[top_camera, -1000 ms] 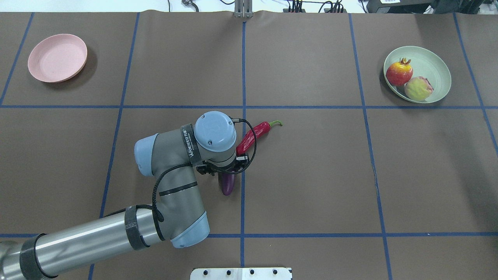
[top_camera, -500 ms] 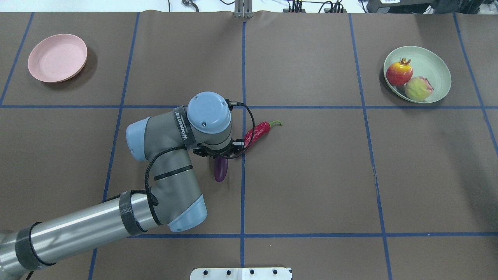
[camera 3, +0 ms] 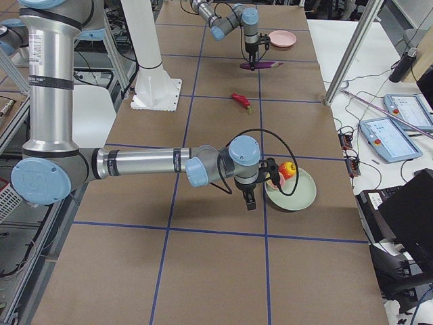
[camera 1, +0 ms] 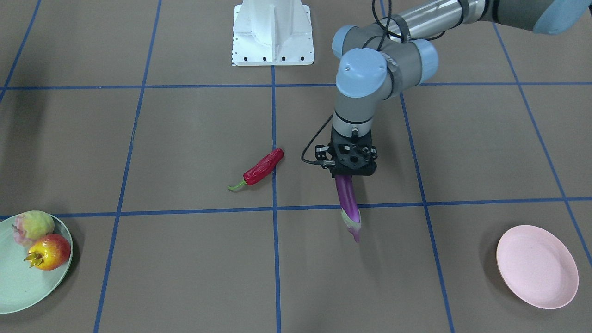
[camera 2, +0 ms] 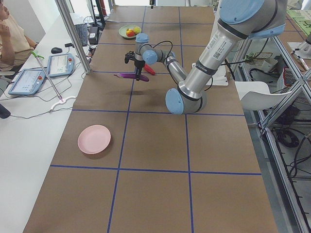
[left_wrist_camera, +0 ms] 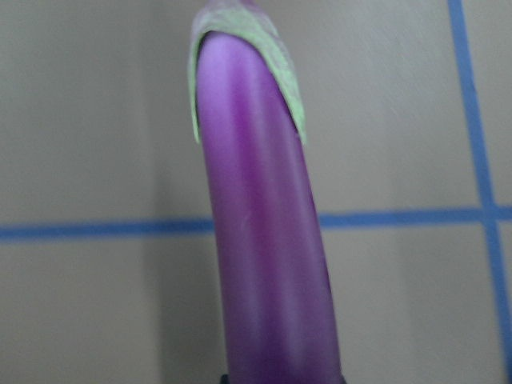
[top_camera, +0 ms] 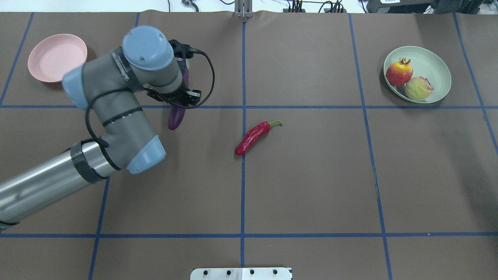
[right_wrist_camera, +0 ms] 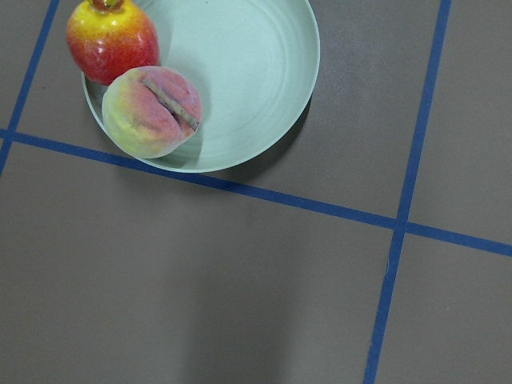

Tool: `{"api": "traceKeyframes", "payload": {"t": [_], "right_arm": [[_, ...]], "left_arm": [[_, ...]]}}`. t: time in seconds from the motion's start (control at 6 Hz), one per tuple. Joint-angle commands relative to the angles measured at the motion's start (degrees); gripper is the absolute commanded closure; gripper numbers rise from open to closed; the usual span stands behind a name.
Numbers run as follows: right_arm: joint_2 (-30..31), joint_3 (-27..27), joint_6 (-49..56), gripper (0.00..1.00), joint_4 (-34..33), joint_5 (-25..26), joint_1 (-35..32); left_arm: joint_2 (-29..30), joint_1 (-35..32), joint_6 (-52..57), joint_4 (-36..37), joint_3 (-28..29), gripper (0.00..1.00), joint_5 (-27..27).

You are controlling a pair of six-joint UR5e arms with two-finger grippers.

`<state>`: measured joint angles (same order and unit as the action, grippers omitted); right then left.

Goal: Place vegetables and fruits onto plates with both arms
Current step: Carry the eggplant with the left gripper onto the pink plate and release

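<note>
My left gripper (camera 1: 350,171) is shut on the purple eggplant (camera 1: 348,203) and holds it level above the table, pale stem end pointing away from the robot. In the overhead view the eggplant (top_camera: 176,116) hangs between the table's middle and the pink plate (top_camera: 57,57), which holds nothing. The left wrist view shows the eggplant (left_wrist_camera: 264,240) close up. The red chili (top_camera: 253,137) lies near the table's middle. The pomegranate (top_camera: 398,73) and the peach (top_camera: 418,88) sit on the mint plate (top_camera: 433,64). My right gripper (camera 3: 249,198) hovers beside that plate; I cannot tell whether it is open or shut.
The white base block (top_camera: 241,273) stands at the near edge. Blue tape lines cross the brown table cover. A metal post (top_camera: 243,9) stands at the far edge. An operator (camera 2: 9,34) with tablets sits beyond the far side.
My left arm has carried the eggplant up and away from beside the chili, toward the far left and the pink plate. The chili now lies fully uncovered.
</note>
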<state>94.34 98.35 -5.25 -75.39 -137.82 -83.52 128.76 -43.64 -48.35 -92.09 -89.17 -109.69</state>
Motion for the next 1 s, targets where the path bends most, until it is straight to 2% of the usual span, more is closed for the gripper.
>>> {"api": "traceKeyframes", "payload": {"t": [0.0, 0.17, 0.5, 0.67, 0.83], "right_arm": [[0.1, -0.1, 0.1, 0.00, 0.2, 0.3, 0.0], [0.3, 0.0, 0.1, 0.00, 0.2, 0.3, 0.0], [0.2, 0.0, 0.1, 0.00, 0.2, 0.3, 0.0], [0.1, -0.1, 0.1, 0.00, 0.2, 0.3, 0.0], [0.1, 0.0, 0.0, 0.00, 0.2, 0.3, 0.0]], "left_arm": [[-5.3, -13.4, 26.5, -0.2, 5.2, 1.00, -10.1], [-5.3, -16.8, 35.3, -1.7, 13.1, 1.00, -9.9], [-5.2, -23.0, 45.6, -23.5, 34.7, 1.00, -8.9], [-5.1, -23.3, 45.8, -24.1, 36.3, 1.00, -3.7], [-4.9, -23.4, 45.1, -24.5, 37.0, 0.14, -1.7]]}}
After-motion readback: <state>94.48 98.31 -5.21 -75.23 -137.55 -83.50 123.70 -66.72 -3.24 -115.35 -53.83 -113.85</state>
